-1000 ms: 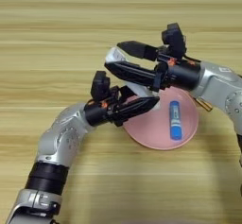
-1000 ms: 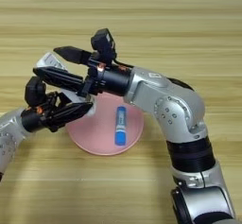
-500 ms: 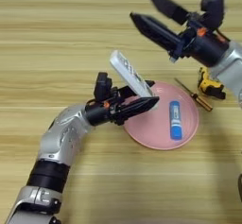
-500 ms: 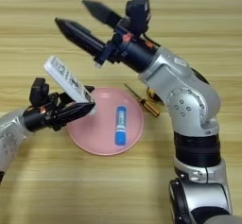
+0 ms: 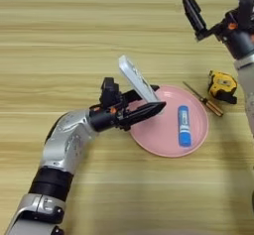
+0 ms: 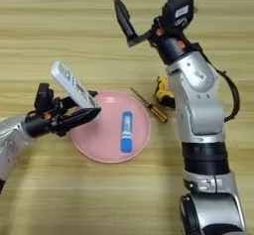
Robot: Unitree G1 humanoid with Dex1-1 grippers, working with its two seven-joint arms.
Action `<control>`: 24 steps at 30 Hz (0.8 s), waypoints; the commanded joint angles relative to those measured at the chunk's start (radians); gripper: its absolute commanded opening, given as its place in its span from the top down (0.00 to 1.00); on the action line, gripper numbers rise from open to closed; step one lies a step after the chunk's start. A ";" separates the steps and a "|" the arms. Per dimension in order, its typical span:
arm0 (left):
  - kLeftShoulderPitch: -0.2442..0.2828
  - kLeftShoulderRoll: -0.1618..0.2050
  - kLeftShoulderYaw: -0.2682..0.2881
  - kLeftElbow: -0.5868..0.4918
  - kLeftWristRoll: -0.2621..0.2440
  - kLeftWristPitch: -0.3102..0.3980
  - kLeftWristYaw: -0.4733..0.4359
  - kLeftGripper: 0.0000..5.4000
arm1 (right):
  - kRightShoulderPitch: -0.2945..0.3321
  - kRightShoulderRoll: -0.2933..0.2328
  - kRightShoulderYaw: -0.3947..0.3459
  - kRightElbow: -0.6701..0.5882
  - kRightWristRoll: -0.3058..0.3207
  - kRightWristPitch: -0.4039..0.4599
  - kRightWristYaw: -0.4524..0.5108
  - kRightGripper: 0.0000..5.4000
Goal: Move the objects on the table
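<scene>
Left eye view: left arm shows from shoulder to fingers, coming in from the bottom left; the right arm is cut by the right edge, only its wrist and jaws showing.
Right eye view: right arm shows whole, rising from the bottom edge; the left arm is cut off at the forearm by the left edge.
Left gripper [image 5: 141,111]: over the plate's left rim, jaws closed on the remote's lower end.
Remote [image 5: 139,80]: white, tilted, upper end leaning up and left, clear of the tabletop.
Right gripper [image 6: 144,3]: high above the far side of the tabletop, well apart from the plate, jaws spread wide and holding nothing.
Plate [image 5: 158,140]: pink, round, flat on the tabletop near the middle.
Tube [image 5: 184,125]: blue, lying lengthwise in the plate's right half.
Screwdriver [image 5: 204,99]: thin, lying slantwise on the wood just right of the plate, amber handle at the lower right end.
Tape measure [image 5: 223,86]: yellow and black, just beyond the screwdriver on the right.
Tabletop [image 5: 59,40]: light wood with horizontal grain.
</scene>
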 commanded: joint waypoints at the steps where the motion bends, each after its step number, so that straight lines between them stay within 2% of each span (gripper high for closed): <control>1: -0.024 0.019 0.008 0.007 0.034 -0.029 0.021 0.47 | 0.009 -0.043 -0.008 0.142 -0.172 -0.141 -0.116 0.00; 3: -0.030 0.026 0.015 0.011 0.043 -0.041 0.028 0.47 | 0.011 -0.060 -0.010 0.219 -0.238 -0.207 -0.170 0.00; 6: -0.038 0.038 0.032 0.018 0.048 -0.054 0.039 0.47 | 0.010 -0.079 -0.013 0.319 -0.299 -0.284 -0.238 0.00; 10: -0.054 0.052 0.058 0.064 0.088 -0.106 0.096 0.47 | 0.009 -0.092 -0.019 0.456 -0.326 -0.362 -0.298 0.00; 13: -0.081 0.051 0.088 0.140 0.119 -0.144 0.168 0.47 | -0.002 -0.086 -0.039 0.521 -0.265 -0.376 -0.282 0.00; 16: -0.109 0.050 0.119 0.214 0.152 -0.201 0.235 0.47 | -0.016 -0.102 -0.048 0.567 -0.272 -0.400 -0.302 0.00; 18: -0.123 0.056 0.121 0.276 0.211 -0.279 0.302 0.47 | -0.018 -0.107 -0.048 0.585 -0.278 -0.413 -0.306 0.00; 21: -0.144 0.056 0.125 0.373 0.277 -0.344 0.395 0.47 | -0.018 -0.110 -0.047 0.605 -0.276 -0.427 -0.312 0.00; 24: -0.157 0.054 0.128 0.430 0.299 -0.373 0.429 0.47 | -0.020 -0.111 -0.049 0.618 -0.269 -0.434 -0.314 0.00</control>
